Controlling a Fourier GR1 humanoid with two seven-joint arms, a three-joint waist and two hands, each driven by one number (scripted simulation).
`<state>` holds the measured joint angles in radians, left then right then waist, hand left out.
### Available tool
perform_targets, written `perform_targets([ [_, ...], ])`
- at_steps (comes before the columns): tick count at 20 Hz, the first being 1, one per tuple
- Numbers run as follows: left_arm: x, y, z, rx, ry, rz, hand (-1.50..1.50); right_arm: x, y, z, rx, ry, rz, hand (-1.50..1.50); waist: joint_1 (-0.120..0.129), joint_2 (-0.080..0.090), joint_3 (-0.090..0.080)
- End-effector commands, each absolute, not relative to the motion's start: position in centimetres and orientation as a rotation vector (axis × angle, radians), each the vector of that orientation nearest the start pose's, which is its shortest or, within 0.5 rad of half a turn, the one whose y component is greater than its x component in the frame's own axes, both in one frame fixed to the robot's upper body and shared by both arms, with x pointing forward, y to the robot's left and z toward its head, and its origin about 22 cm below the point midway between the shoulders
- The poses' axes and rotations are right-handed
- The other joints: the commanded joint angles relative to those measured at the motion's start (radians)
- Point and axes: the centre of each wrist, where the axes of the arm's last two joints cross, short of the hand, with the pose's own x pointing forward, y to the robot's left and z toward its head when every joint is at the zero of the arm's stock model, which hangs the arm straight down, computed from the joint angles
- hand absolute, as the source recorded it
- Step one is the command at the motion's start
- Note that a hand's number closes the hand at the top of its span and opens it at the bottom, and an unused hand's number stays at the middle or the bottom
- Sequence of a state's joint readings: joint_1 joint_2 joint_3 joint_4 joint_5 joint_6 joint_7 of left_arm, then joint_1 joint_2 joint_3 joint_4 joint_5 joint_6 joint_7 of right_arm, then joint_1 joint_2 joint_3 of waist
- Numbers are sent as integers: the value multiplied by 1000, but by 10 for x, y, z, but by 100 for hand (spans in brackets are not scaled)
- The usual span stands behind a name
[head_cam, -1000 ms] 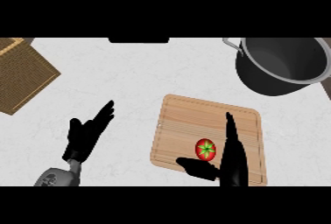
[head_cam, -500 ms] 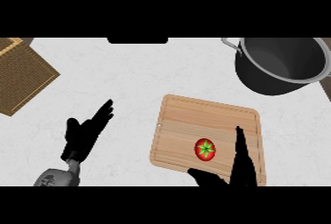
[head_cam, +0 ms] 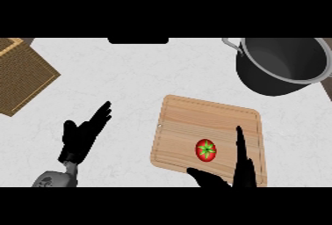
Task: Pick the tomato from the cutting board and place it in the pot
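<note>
Fingers [head_cam: 240, 149] of the black right hand [head_cam: 236, 176] stand straight and spread from the thumb, holding nothing, at about 5 o'clock in the head view. They rise along the right part of the pale wooden cutting board [head_cam: 207, 118], while the thumb reaches in from the lower edge towards 10 o'clock. The small round red tomato with a green stalk star [head_cam: 206, 150] lies on the board's lower half, at 9 o'clock from the straight fingers and at 1 o'clock from the thumb tip. It sits near both, in the wide gap between them, and neither touches it.

At about 8 o'clock the black left hand [head_cam: 81, 138] shows over the white marbled worktop [head_cam: 130, 79], on its grey forearm, resting with relaxed fingers pointing towards 1 o'clock and nothing in its grasp. It is well apart from the board.

At 2 o'clock stands the large dark grey metal pot with a silver rim and a loop handle [head_cam: 285, 66], well apart from the tomato and beyond the board's far right corner. At 10 o'clock a brown woven square mat [head_cam: 23, 74] lies at an angle on the worktop's left edge.
</note>
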<state>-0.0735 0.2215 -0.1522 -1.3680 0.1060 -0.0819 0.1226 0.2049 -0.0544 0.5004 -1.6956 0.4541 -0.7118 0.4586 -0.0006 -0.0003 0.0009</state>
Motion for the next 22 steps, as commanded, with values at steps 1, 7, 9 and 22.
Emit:
perform_targets([
  [1, 256, 246, -34, -43, -1288, -293, 0, 168, -131, -18, -433, -1318, -115, -150, -3, 0, 0],
  [7, 258, 242, -40, -46, -1278, -265, 0, 183, -149, -52, -366, -1313, -178, -150, -1, 1, 0],
  [9, 265, 250, -22, -43, -1294, -262, 0, 174, -149, -76, -371, -1291, -211, -150, 0, 1, 0],
  [22, 255, 238, -15, -74, -1281, -305, 0, 213, -128, -107, -331, -1357, -124, 150, 20, 3, 2],
])
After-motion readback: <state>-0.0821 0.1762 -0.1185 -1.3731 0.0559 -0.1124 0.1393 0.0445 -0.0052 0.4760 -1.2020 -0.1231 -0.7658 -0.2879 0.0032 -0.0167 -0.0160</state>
